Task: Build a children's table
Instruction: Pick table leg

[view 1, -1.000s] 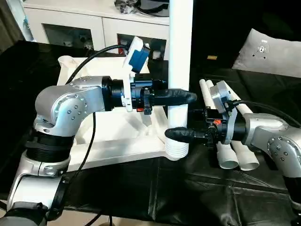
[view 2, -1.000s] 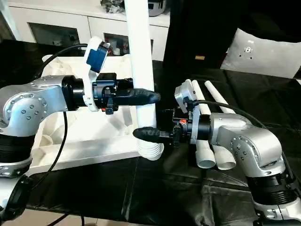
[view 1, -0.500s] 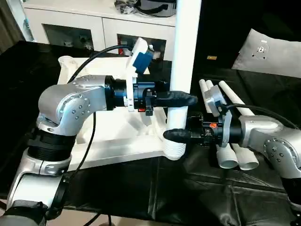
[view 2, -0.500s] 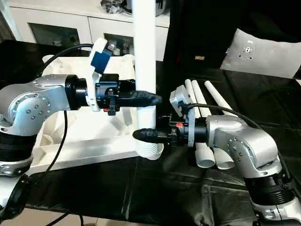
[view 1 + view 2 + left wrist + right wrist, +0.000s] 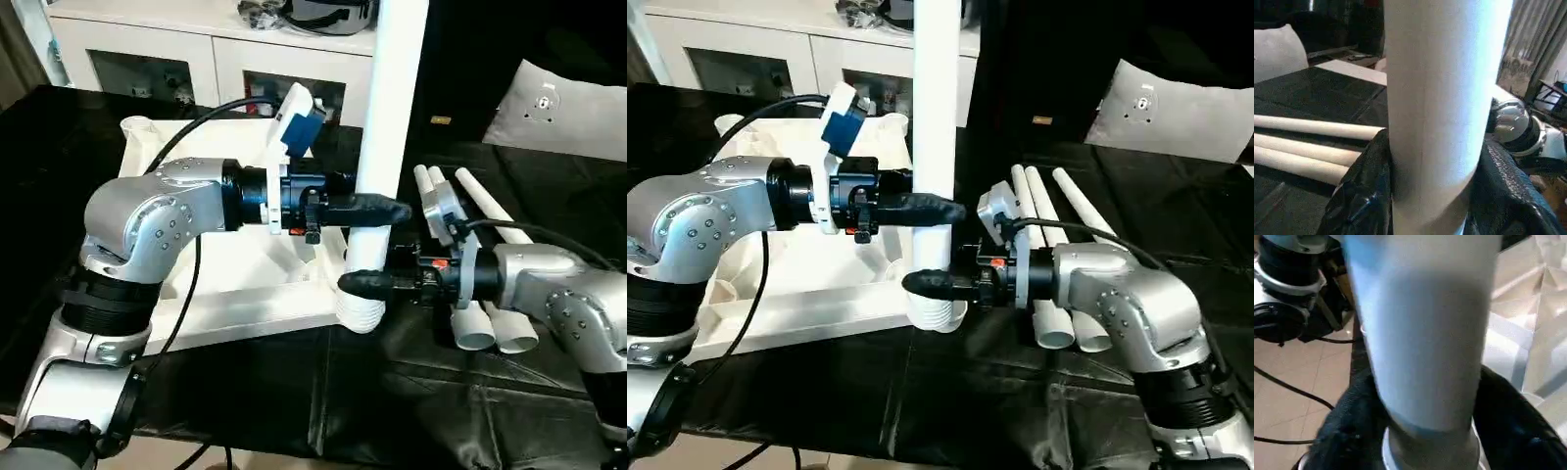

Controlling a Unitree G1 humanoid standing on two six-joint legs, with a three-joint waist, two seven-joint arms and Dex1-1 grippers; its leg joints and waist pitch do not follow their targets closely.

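hidden: top of upright leg (image 5: 390, 108) cut off at frame edge; far fingers of both claws behind the leg; socket base partly behind right claw.
left claw (image 5: 377, 208): clenched on upright leg, fingers either side of it, seen close in left wrist view (image 5: 1435, 122).
right claw (image 5: 364, 284): grasping the same leg lower down, just above the ribbed corner socket (image 5: 361, 315); black fingers (image 5: 1347, 431) hug the tube in right wrist view.
table top (image 5: 245, 284): upside down on desk, ribbed underside up, 9 o'clock of the leg; far corner socket (image 5: 137, 127) open, nothing seen in it.
spare legs (image 5: 485, 294): three tubes lying side by side on black sheet (image 5: 411, 392), 3 o'clock of upright leg, just behind right forearm.
edges: near table-top edge close to desk front; open black sheet at 6 o'clock.
cushion (image 5: 568, 108): white-grey, 2 o'clock, well apart.
cabinet (image 5: 196, 59): white, 12 o'clock, behind desk.
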